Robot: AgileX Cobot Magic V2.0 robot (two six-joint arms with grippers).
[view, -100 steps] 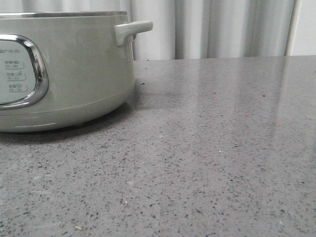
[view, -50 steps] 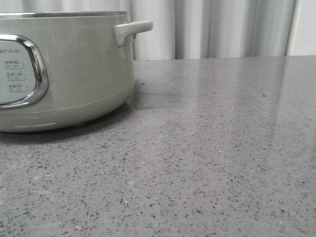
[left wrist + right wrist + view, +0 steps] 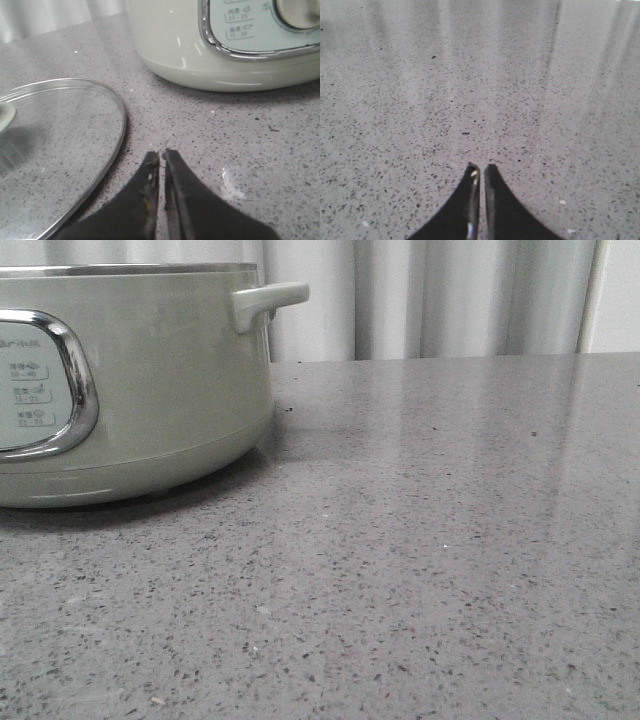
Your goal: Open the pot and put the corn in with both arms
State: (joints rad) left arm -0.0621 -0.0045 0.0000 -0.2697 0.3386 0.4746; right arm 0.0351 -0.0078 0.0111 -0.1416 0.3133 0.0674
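The pale grey-green pot (image 3: 150, 380) stands at the left of the front view with no lid on its metal rim, its stubby handle (image 3: 268, 302) pointing right. The left wrist view shows its chrome-framed control panel (image 3: 260, 25). A glass lid (image 3: 50, 150) lies flat on the counter beside the pot. My left gripper (image 3: 161, 152) is shut and empty, just above the counter between lid and pot. My right gripper (image 3: 481, 166) is shut and empty over bare counter. The corn is not in view.
The grey speckled counter (image 3: 450, 540) stretches right of the pot. Pale curtains (image 3: 430, 295) hang behind the counter's far edge.
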